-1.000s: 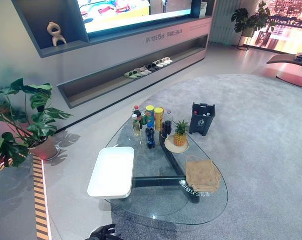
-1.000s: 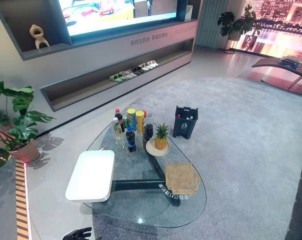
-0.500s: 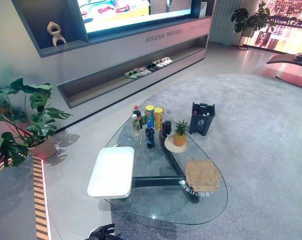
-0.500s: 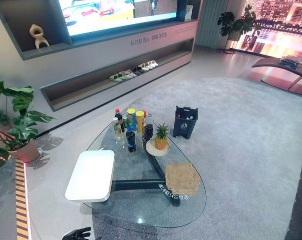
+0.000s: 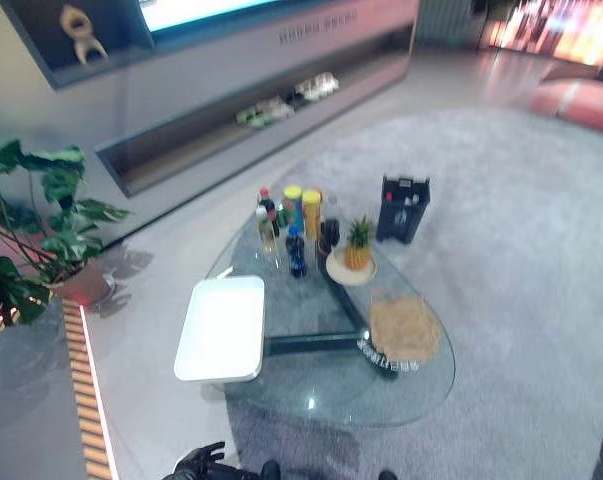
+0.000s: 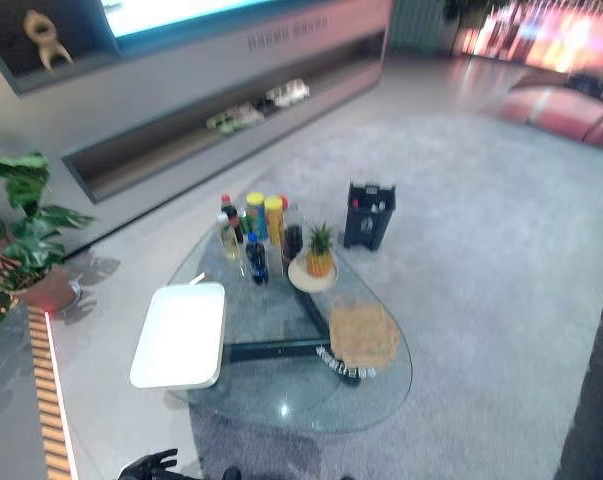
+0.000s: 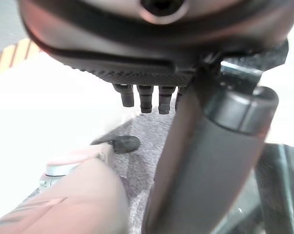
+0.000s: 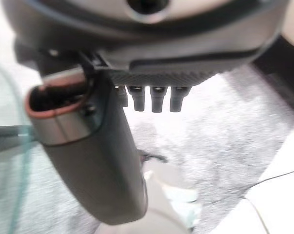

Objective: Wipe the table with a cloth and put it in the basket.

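left hand [image 7: 205, 146], fingers relaxed, above grey carpet [image 7: 147, 141]

The left hand [image 5: 203, 464] is cut off by the bottom edge of the head views, but I can tell its fingers are spread. The cloth [image 5: 404, 327] on the glass worktop [image 5: 311, 395] is blurred, its folds unreadable. The bottles [image 5: 293, 225] are too small to sort, and the potted plant [image 5: 31, 225] runs off the side.

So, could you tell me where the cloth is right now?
The tan cloth lies on the glass table toward its right end, just nearer than the pineapple on its plate.
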Controlling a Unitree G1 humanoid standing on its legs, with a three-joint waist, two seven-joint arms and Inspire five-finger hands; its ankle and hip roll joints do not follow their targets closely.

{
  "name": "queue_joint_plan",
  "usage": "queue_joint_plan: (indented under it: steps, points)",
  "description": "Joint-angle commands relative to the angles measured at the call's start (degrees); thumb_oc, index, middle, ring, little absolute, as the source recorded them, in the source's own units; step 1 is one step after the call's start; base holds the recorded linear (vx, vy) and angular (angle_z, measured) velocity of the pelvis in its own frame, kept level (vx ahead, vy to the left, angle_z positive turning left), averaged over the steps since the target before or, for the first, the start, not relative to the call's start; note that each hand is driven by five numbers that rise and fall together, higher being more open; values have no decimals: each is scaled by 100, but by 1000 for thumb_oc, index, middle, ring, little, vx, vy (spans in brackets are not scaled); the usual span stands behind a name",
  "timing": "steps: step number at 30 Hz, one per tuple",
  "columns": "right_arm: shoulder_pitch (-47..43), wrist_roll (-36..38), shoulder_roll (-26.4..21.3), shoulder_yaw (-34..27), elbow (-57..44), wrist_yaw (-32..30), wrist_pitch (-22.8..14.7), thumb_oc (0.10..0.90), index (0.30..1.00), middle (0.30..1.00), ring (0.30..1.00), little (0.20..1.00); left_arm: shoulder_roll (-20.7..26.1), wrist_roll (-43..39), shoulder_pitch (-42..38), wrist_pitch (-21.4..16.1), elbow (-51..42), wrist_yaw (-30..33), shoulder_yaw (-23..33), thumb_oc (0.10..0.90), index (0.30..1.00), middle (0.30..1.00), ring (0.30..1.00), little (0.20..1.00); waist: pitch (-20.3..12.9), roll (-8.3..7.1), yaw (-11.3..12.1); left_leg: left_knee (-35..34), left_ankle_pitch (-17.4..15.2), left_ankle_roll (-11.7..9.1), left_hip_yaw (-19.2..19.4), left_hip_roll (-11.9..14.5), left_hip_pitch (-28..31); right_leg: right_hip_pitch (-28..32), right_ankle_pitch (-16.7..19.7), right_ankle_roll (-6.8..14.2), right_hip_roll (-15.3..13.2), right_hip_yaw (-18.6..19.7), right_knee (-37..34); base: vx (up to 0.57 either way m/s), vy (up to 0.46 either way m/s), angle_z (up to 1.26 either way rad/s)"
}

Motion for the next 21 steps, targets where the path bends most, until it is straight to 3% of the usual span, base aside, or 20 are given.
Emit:
queue_joint_plan:
  steps: [1, 8, 16, 21]
  points:
    - [-686, 454, -256, 143, 9, -249, -17, 800, 900, 900, 900, 900, 444, -484, -785, -197, 58, 118, 180, 800, 900, 900, 900, 900, 800, -136, -65, -30, -307, 298, 52, -525, -148, -516, 144, -88, 167, 14, 98, -242, -16, -3]
    - [-1153, 808, -387, 227, -232, -276, 23, 800, 900, 900, 900, 900, 519, -798, -1351, -101, 41, 117, -57, 800, 900, 900, 900, 900, 1434, -138, -37, 198, -83, 311, -98, -613, -930, -1441, -101, -226, 285, 70, 929, -177, -22, -2]
    - [-1452, 1081, -416, 269, -370, -455, -40, 800, 900, 900, 900, 900, 491, -978, -1591, -87, -228, 266, -96, 800, 900, 900, 900, 900, 1845, -214, -36, 1977, -523, 337, -94, -751, -2292, -2642, -494, -347, 280, -37, 2335, -148, -6, 5]
    - [-1573, 1134, -430, 250, -403, -540, -61, 800, 900, 900, 900, 900, 536, -1154, -1700, -121, -256, 279, -45, 800, 900, 900, 900, 900, 1881, -219, -39, 2489, -696, 372, -101, -731, -2735, -3095, -680, -407, 351, -3, 2869, -48, -22, 5]
